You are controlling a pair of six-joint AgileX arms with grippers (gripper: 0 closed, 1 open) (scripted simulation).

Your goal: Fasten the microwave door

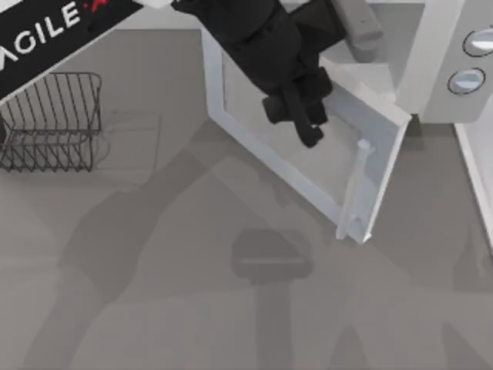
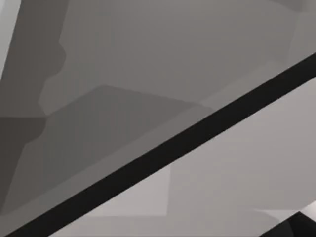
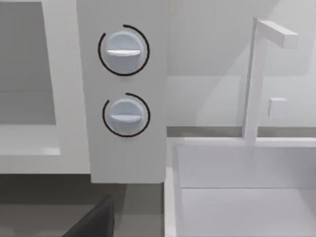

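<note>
A: Left gripper point(image 1: 308, 127), black two-finger: poised over the thick white rectangular microwave door point(image 1: 296, 146) with greyish window. Whether its fingers are parted, I cannot tell. Door: partly open, just under the gripper; pale cylindrical bar handle point(image 1: 356, 189) beyond the fingertips, apart from them.

B: Step?

A: Judged: closing push well under way. Next: press the panel toward the white microwave body point(image 1: 431, 58) with two round knobs point(image 3: 123, 51).

B: Obscured?

A: Contact point; hinge cut off. Right arm: parked facing the knobs.
</note>
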